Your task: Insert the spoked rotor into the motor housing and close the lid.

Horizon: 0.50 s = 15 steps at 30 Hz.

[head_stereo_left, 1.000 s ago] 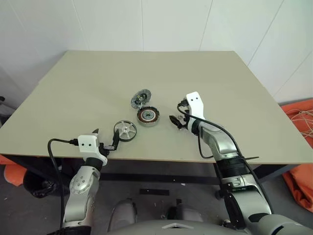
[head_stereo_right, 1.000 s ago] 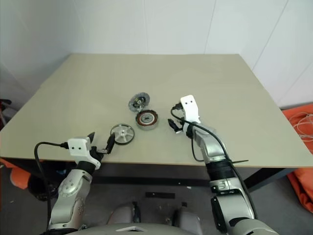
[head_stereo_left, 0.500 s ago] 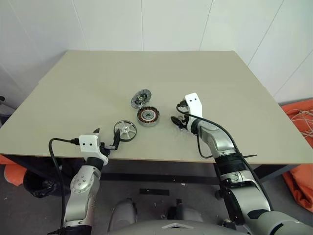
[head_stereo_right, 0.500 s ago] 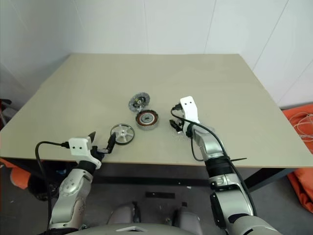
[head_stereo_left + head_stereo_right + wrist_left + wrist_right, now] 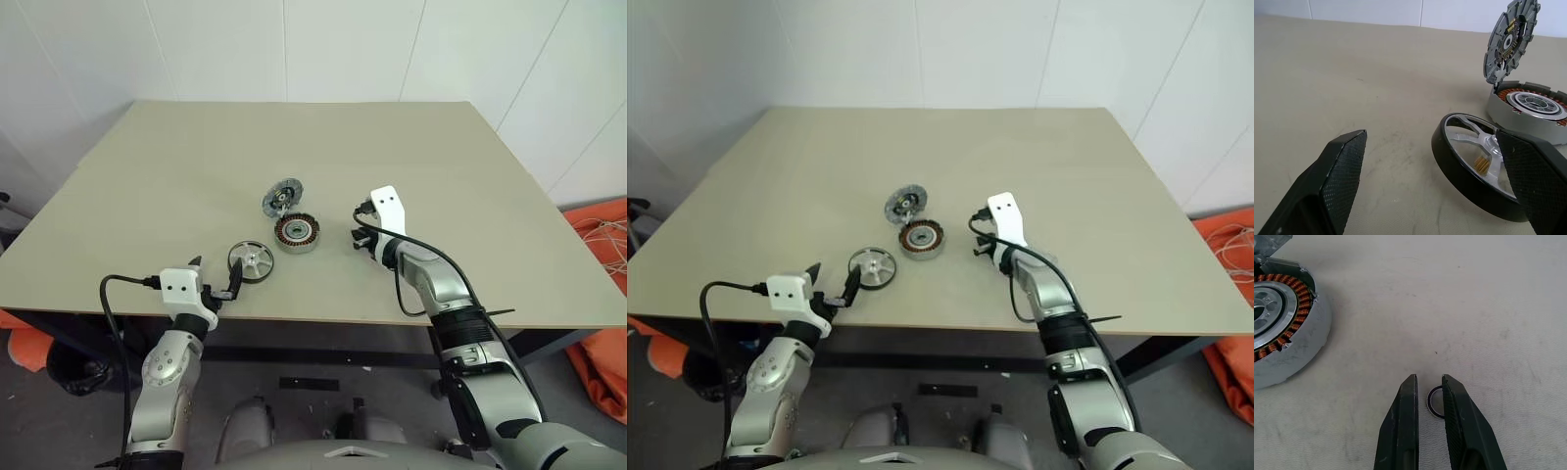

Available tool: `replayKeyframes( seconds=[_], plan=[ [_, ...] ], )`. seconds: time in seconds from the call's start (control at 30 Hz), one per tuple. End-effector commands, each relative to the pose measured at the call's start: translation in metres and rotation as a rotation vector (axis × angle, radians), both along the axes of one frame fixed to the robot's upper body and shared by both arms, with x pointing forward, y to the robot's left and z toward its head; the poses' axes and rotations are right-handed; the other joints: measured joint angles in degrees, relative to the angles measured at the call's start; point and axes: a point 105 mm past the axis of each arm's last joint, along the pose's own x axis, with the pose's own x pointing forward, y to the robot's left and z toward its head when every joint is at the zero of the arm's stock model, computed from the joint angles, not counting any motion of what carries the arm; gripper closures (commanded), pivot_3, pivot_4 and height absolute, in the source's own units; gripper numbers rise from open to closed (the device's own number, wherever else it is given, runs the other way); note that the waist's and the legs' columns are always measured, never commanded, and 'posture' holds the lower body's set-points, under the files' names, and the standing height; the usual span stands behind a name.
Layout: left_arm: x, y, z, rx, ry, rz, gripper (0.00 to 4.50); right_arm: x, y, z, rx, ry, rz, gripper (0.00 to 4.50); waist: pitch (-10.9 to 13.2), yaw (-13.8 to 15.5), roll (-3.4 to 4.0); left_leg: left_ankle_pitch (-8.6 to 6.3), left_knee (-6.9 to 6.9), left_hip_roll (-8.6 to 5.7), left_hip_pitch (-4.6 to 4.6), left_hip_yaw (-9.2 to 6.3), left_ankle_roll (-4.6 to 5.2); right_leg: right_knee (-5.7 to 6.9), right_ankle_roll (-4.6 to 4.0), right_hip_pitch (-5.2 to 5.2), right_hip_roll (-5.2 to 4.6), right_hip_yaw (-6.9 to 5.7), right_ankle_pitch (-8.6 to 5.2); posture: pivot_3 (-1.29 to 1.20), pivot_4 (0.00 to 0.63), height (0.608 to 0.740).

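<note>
Fingers of the right hand (image 5: pixel 1427 399), spread a second ago, have drawn in to a narrow gap around a small metal washer (image 5: pixel 1436 402) lying flat on the table (image 5: pixel 176 176); whether they grip it cannot be told. Left hand (image 5: pixel 1435 161) gapes wide at lower left, unmoved, the spoked rotor (image 5: pixel 251 261) just beyond its fingertips, tilted with one edge raised. Motor housing (image 5: pixel 297 233) sits upright at frame centre, copper windings facing up. Lid (image 5: pixel 282 197) stands on edge behind it, apparently leaning at the housing's far rim. Beige table, white panelled walls, orange fabric (image 5: pixel 600 294) at right.
</note>
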Motion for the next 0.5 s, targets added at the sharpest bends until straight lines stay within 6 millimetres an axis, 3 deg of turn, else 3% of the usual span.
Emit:
replayKeyframes(
  seconds=[0.03,0.13,0.33,0.5],
  plan=[
    [0.0009,-0.0014,0.0152,0.003,-0.054,-0.015,0.00,0.0041,0.0018,0.0170,0.002,-0.068,0.006,3.66,0.00,0.01,0.00,0.00,0.00,0.00,0.00,0.00,0.00,0.00,0.00,0.00,0.00,0.00,0.00,0.00,0.000,0.740],
    [0.0004,-0.0013,0.0148,0.002,-0.052,-0.015,0.00,0.0040,0.0022,0.0174,0.008,-0.069,0.011,3.66,0.00,0.00,0.00,0.00,0.00,0.00,0.00,0.00,0.00,0.00,0.00,0.00,0.00,0.00,0.00,0.00,0.000,0.740],
    [-0.0003,-0.0011,0.0144,0.001,-0.050,-0.016,0.00,0.0034,0.0029,0.0132,-0.022,-0.066,0.010,1.76,0.00,0.00,0.00,0.00,0.00,0.00,0.00,0.00,0.00,0.00,0.00,0.00,0.00,0.00,0.00,0.00,0.000,0.740],
    [-0.0009,-0.0012,0.0141,0.001,-0.048,-0.015,0.00,0.0033,0.0034,0.0087,-0.018,-0.052,0.010,1.76,0.00,0.00,0.00,0.00,0.00,0.00,0.00,0.00,0.00,0.00,0.00,0.00,0.00,0.00,0.00,0.00,0.000,0.740]
  ],
)
